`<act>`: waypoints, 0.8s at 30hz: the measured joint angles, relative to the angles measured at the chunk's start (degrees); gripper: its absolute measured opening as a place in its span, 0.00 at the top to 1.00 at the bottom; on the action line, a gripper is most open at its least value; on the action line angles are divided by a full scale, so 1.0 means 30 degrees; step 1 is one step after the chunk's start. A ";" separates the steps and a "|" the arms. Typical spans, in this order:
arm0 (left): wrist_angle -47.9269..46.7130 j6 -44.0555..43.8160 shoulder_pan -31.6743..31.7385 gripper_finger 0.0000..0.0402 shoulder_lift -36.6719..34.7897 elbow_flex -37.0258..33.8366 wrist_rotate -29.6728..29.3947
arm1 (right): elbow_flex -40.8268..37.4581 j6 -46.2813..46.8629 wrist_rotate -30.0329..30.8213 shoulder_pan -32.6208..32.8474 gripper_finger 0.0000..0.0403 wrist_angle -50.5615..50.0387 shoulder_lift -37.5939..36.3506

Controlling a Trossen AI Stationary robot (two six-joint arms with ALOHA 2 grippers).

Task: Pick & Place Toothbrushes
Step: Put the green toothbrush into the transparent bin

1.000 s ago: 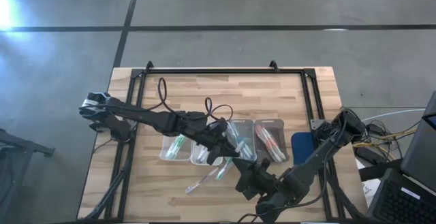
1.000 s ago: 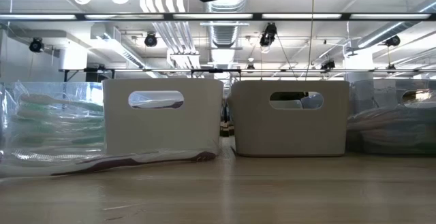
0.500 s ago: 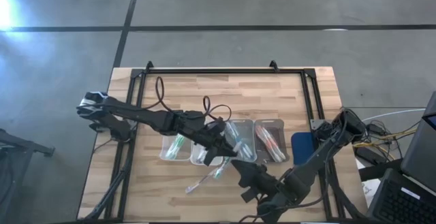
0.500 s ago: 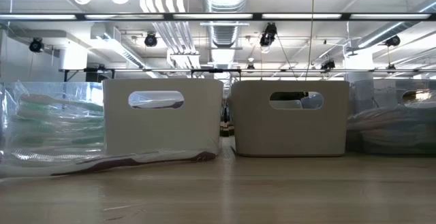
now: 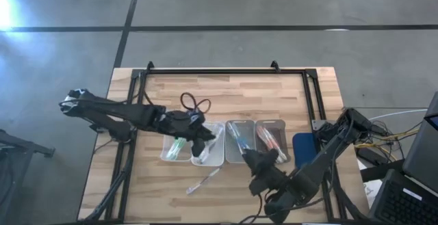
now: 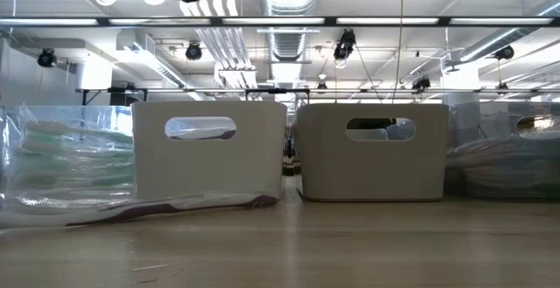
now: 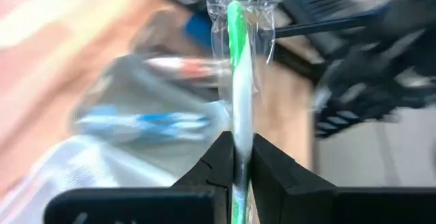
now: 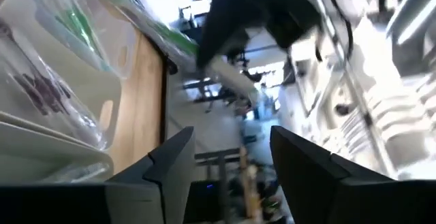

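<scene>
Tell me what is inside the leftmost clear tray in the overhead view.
The leftmost tray holds green-accented toothbrushes; how many cannot be told. The left claw, shut on a green wrapped toothbrush, hangs over the neighbouring tray and covers part of it.

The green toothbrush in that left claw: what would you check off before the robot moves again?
1. Grip: the left gripper is clamped on the green toothbrush, wrapper and all. Ok.
2. Position: in the high view the left gripper is over the clear trays. Ok.
3. Which tray it sits above, the green one or its neighbour: its neighbour.
4. Right gripper: fingers apart, holding nothing. Ok.
5. Right gripper stands apart from the left one. Ok.
6. Loose toothbrush on the wood table, outside any tray. Not ok.
</scene>
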 joint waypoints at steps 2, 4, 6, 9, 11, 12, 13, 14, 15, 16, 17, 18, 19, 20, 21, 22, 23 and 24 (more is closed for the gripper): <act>-0.1570 -0.0361 -0.0226 0.92 -0.0439 -0.0007 -0.1405 | 0.0000 0.2688 -0.0016 -0.0137 0.53 -0.1834 -0.0353; -0.2739 -0.0857 -0.0392 0.92 -0.0702 -0.0007 -0.2622 | 0.0000 0.6032 -0.0544 -0.0414 0.53 -0.3903 -0.0880; -0.3875 -0.1208 -0.0501 0.92 -0.0774 -0.0007 -0.3494 | -0.0007 0.9804 -0.2414 -0.0881 0.53 -0.6208 -0.1624; -0.5471 -0.1810 -0.0502 0.92 -0.0759 -0.0015 -0.3956 | -0.0183 1.4335 -0.7693 -0.2051 0.55 -0.8939 -0.3009; -0.6629 -0.2170 -0.0502 0.92 -0.0743 -0.0015 -0.4265 | -0.0714 1.5574 -1.1220 -0.2955 0.56 -0.9597 -0.4000; -0.7298 -0.2430 -0.0512 0.92 -0.0735 -0.0015 -0.4539 | -0.1090 1.5804 -1.2554 -0.3390 0.56 -0.9610 -0.4454; -0.8051 -0.2721 -0.0546 0.92 -0.0723 -0.0022 -0.4841 | -0.1493 1.5862 -1.3508 -0.3777 0.57 -0.9473 -0.4906; -0.8769 -0.3087 -0.0589 0.92 -0.0715 -0.0022 -0.5174 | -0.1936 1.5879 -1.4209 -0.4041 0.58 -0.9388 -0.5417; -0.9473 -0.3517 -0.0637 0.92 -0.0715 -0.0029 -0.5564 | -0.2374 1.5895 -1.4726 -0.4254 0.58 -0.9401 -0.5885; -1.0260 -0.4012 -0.0676 0.92 -0.0715 -0.0029 -0.5967 | -0.2781 1.5903 -1.5096 -0.4461 0.59 -0.9278 -0.6382; -1.1002 -0.4524 -0.0699 0.92 -0.0715 -0.0029 -0.6307 | -0.3229 1.5909 -1.5439 -0.4658 0.60 -0.8966 -0.6922; -1.1750 -0.5144 -0.0730 0.92 -0.0715 -0.0029 -0.6497 | -0.3672 1.5908 -1.5799 -0.4817 0.60 -0.8634 -0.7440; -1.2425 -0.5815 -0.0735 0.92 -0.0715 -0.0029 -0.6681 | -0.4113 1.5905 -1.6236 -0.5034 0.61 -0.8305 -0.7956; -1.3003 -0.6467 -0.0735 0.92 -0.0708 -0.0032 -0.6791 | -0.4555 1.5912 -1.6760 -0.5296 0.62 -0.7831 -0.8500; -1.3475 -0.7077 -0.0733 0.92 -0.0708 -0.0036 -0.6873 | -0.5000 1.5912 -1.7434 -0.5580 0.62 -0.7206 -0.9024; -1.3821 -0.7549 -0.0729 0.92 -0.0708 -0.0036 -0.6917 | -0.5448 1.5918 -1.8302 -0.5859 0.63 -0.6608 -0.9597; -1.4111 -0.8004 -0.0728 0.92 -0.0708 -0.0036 -0.6901 | -0.5909 1.5915 -1.9196 -0.6208 0.64 -0.5958 -1.0165; -1.4348 -0.8302 -0.0728 0.92 -0.0708 -0.0036 -0.6890 | -0.6343 1.5917 -2.0214 -0.6569 0.64 -0.5282 -1.0729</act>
